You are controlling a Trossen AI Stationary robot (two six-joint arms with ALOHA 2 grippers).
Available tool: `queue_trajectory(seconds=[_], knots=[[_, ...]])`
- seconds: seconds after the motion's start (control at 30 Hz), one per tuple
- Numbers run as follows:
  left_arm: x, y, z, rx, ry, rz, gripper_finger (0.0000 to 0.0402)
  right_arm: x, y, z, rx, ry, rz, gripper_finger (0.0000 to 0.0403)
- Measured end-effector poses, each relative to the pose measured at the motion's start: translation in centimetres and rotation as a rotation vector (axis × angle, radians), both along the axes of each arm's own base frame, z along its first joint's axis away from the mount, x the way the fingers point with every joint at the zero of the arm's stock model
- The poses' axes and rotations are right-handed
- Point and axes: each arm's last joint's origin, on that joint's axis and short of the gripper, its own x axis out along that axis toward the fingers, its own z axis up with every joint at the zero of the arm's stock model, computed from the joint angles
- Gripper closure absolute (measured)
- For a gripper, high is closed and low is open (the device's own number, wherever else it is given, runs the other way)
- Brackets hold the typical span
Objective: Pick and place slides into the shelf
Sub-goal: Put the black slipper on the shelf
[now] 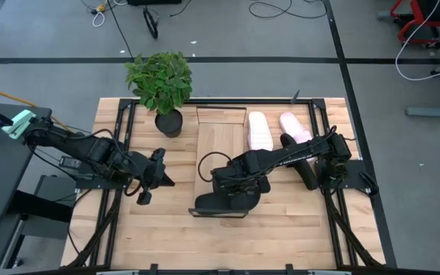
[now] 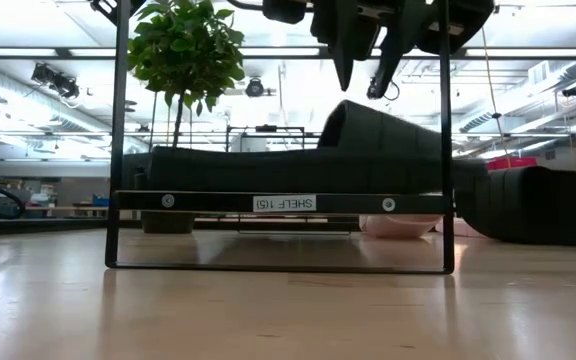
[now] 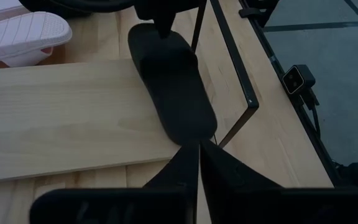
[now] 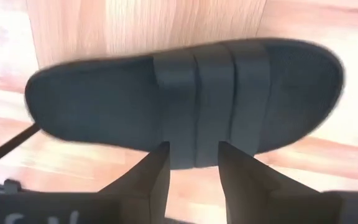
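1 black slide (image 4: 185, 102) is seen on the shelf (image 1: 218, 141), the right gripper (image 4: 191, 155) spread open above its strap; the left gripper (image 3: 199, 163) is held closed.

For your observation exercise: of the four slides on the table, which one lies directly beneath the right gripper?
The black slide on the near end of the shelf, under the open right gripper. The other black slide and both pink slides lie farther off.
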Motion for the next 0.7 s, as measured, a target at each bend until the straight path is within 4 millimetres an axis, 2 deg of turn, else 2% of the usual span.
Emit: queue_trajectory(seconds=[0.2, 0.47, 0.57, 0.7], knots=[[0.0, 0.0, 0.0, -0.004, 0.001, 0.003, 0.0381, -0.4, -0.4, -0.1, -0.068, 0.036, -0.050, 0.0263], [0.0, 0.0, 0.0, -0.015, 0.003, 0.011, 0.0388, -2.0, -0.8, -0.1, -0.151, 0.189, -0.051, 0.0268], [0.0, 0.0, 0.0, -0.015, 0.004, 0.011, 0.0383, -3.0, -1.1, 0.6, -0.181, 0.229, -0.030, 0.0268], [0.0, 0.0, 0.0, -0.016, -0.002, 0.011, 0.0377, -4.8, -1.6, 2.6, -0.234, 0.251, -0.029, 0.0268]])
